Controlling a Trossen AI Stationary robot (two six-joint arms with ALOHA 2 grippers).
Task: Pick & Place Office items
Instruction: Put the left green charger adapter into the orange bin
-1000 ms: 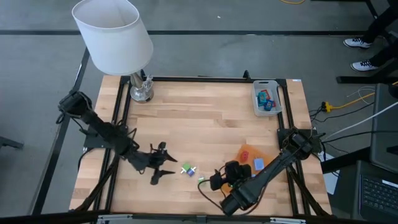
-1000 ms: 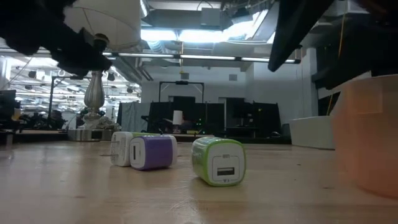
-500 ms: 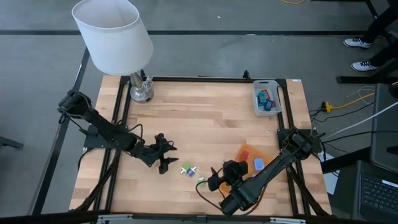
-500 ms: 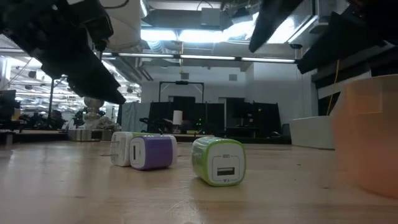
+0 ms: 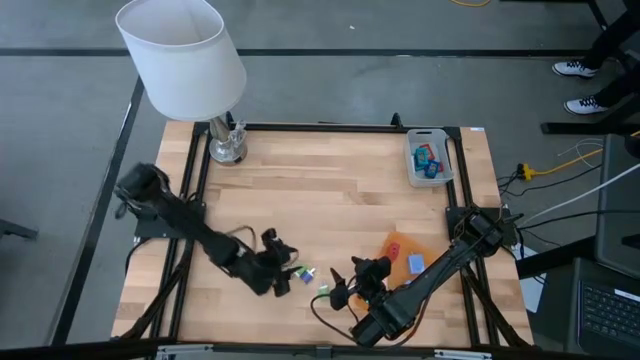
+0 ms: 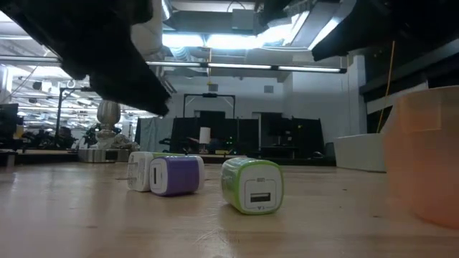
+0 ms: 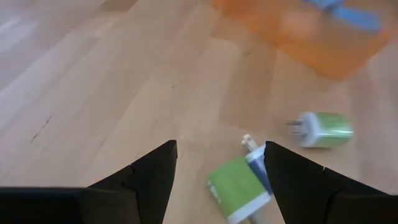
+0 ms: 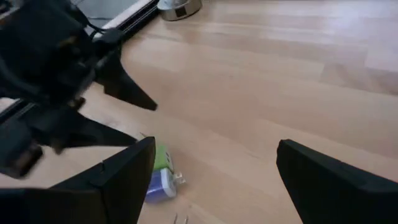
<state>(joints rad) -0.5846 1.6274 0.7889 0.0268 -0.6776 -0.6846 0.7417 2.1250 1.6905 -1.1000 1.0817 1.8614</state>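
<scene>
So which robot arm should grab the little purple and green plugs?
Probably the left. Its open left gripper hangs right beside the purple and green plugs, fingers pointed at them. The right gripper, also open, sits nearer the lone green plug.

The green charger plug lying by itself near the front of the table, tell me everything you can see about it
The green charger is a small rounded cube, glossy plastic, with a lime-green body and a white end face holding a USB port. Its other end is white with two metal prongs. It lies on its side on the wooden table, apart from the purple charger, touched by neither gripper.
</scene>
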